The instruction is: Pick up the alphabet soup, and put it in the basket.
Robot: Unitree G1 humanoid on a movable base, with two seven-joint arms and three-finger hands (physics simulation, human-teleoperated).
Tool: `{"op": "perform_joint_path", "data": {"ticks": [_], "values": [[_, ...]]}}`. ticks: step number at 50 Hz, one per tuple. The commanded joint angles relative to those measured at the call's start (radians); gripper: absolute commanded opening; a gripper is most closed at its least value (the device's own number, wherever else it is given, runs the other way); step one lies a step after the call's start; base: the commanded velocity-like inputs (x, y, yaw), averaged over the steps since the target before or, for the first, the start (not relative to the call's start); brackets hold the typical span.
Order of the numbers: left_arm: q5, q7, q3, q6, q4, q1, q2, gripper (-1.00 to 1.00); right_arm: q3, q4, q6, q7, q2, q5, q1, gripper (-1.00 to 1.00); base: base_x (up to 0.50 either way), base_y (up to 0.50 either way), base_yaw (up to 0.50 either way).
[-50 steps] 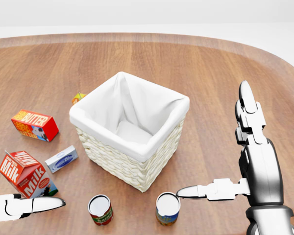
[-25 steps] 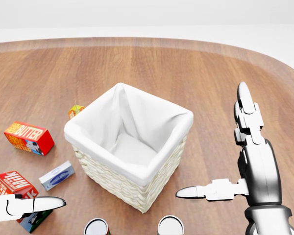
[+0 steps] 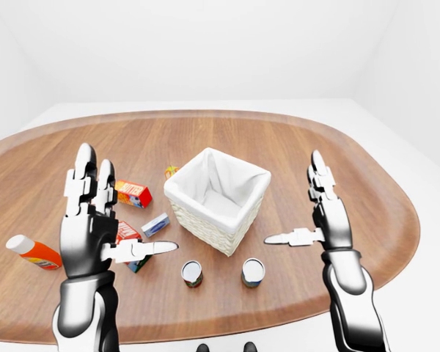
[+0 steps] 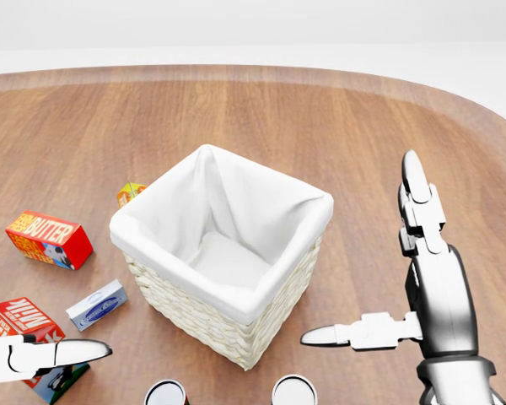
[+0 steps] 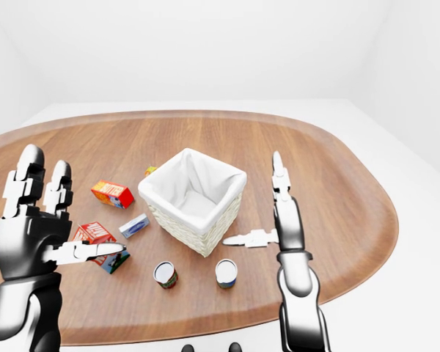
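A white-lined wicker basket (image 3: 217,198) stands in the middle of the round wooden tabletop (image 3: 352,176). Everything else is placed around this basket.

Two cans stand upright just below the basket in the left-eye view. The can with the red label (image 3: 193,273) is below the basket's left part, and the can with the blue and yellow label (image 3: 252,272) is below its right part. The labels are too small to read, so which one is the alphabet soup cannot be told.

To the left of the basket lie a butter box (image 3: 132,193), a small blue and white box (image 3: 155,224) and a milk carton (image 4: 32,337). A small yellow box (image 4: 131,193) peeks out beside the basket's upper left side. Far left of the basket lies an orange bottle with a white cap (image 3: 32,251).

The left hand (image 3: 92,227) is up to the left of the basket, with its fingers (image 3: 83,176) spread wide and holding nothing. The right hand (image 3: 324,216) is up to the right of the basket, its fingers (image 4: 415,190) also spread wide and empty.
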Motion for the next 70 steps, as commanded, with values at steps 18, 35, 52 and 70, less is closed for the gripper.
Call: {"op": "perform_joint_path", "data": {"ticks": [18, 35, 52, 70], "values": [[-0.007, -0.004, 0.008, 0.000, -0.011, 0.008, -0.004, 1.00, 0.072, 0.152, -0.045, -0.037, 0.008, -0.062, 0.053, 1.00, 0.00, 0.00, 0.00], [-0.010, -0.007, 0.010, 0.000, -0.009, 0.007, -0.003, 1.00, 0.097, 0.206, -0.150, -0.073, 0.004, -0.076, 0.163, 1.00, 0.00, 0.00, 0.00], [-0.003, -0.007, 0.002, 0.000, -0.001, 0.010, -0.005, 1.00, 0.137, 0.243, -0.175, -0.104, -0.011, -0.076, 0.283, 1.00, 0.00, 0.00, 0.00], [-0.006, -0.006, 0.001, 0.000, -0.004, 0.010, -0.005, 1.00, 0.173, 0.311, -0.175, -0.132, -0.028, -0.090, 0.294, 1.00, 0.00, 0.00, 0.00]]}}
